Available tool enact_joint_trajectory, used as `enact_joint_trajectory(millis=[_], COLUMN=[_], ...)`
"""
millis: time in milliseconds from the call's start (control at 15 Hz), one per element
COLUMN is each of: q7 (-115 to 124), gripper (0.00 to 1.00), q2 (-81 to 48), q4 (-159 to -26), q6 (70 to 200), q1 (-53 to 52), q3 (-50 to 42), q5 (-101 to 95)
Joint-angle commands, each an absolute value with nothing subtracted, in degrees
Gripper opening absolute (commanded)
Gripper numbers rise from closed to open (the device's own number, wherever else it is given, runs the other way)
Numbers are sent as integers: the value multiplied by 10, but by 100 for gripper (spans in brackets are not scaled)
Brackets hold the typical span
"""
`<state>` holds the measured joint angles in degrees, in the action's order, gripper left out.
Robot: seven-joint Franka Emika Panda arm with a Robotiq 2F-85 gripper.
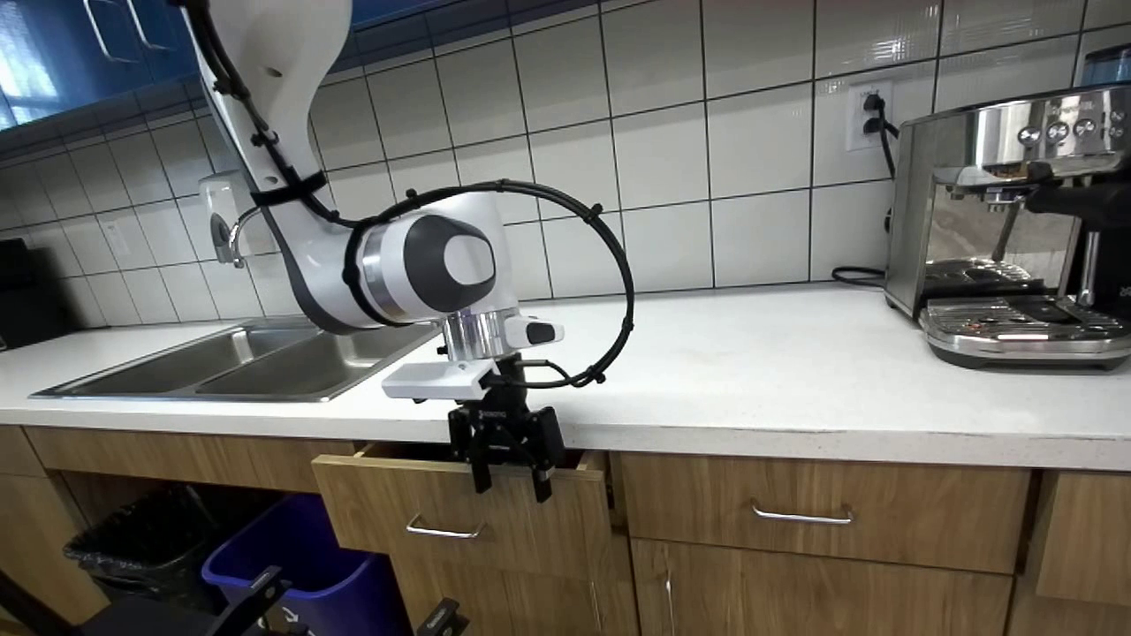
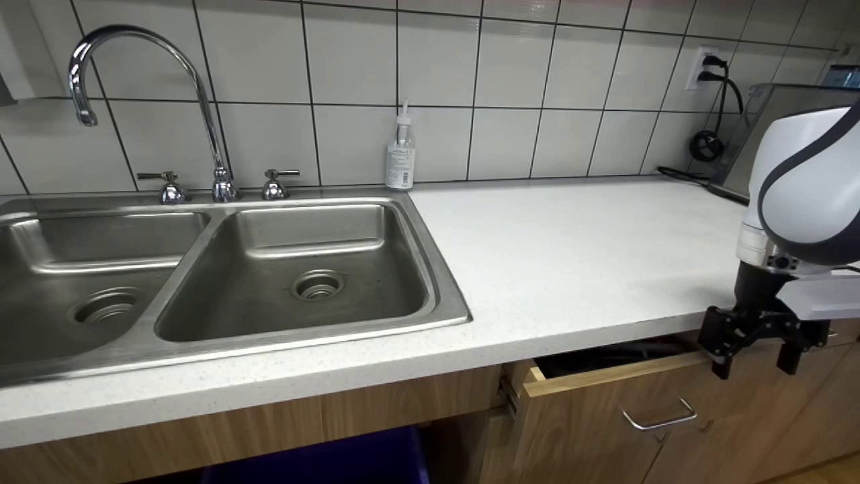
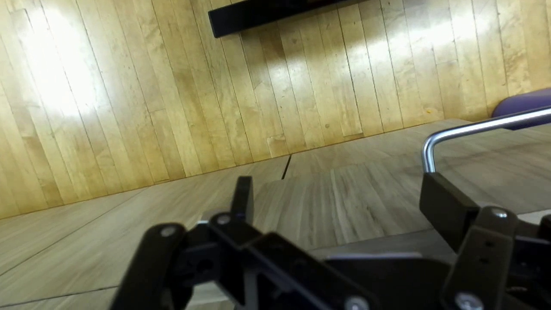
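Observation:
My black gripper [image 1: 512, 486] is open and empty, fingers pointing down. It is at the front edge of a partly open wooden drawer [image 1: 530, 539], near the drawer's right end. It also shows in an exterior view [image 2: 755, 367] and in the wrist view [image 3: 338, 189]. The drawer [image 2: 578, 417] has a silver bar handle [image 1: 444, 533], which lies below and to one side of the fingers. In the wrist view one fingertip overlaps the end of the handle [image 3: 486, 125]; I cannot tell whether they touch. Dark contents [image 2: 621, 354] show inside the drawer, too dim to identify.
The white counter [image 1: 724, 380] overhangs the drawer. A steel double sink [image 2: 447, 296], a soap bottle [image 2: 401, 158] and an espresso machine [image 1: 910, 221] are on it. A blue bin [image 1: 353, 583] and a black-lined bin [image 1: 132, 539] stand beside the drawer. A closed drawer [image 1: 928, 503] adjoins it.

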<state>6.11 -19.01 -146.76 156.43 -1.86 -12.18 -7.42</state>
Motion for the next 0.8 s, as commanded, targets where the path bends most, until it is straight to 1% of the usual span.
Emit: enact_joint_trajectory(millis=[0,733], q7=[64,73], gripper=[100,100], q2=[-230,-249], q4=[-1434,-1419], q6=[1585,1640], q1=[-7,-5], q3=[-107,-102], q5=[-73,-40])
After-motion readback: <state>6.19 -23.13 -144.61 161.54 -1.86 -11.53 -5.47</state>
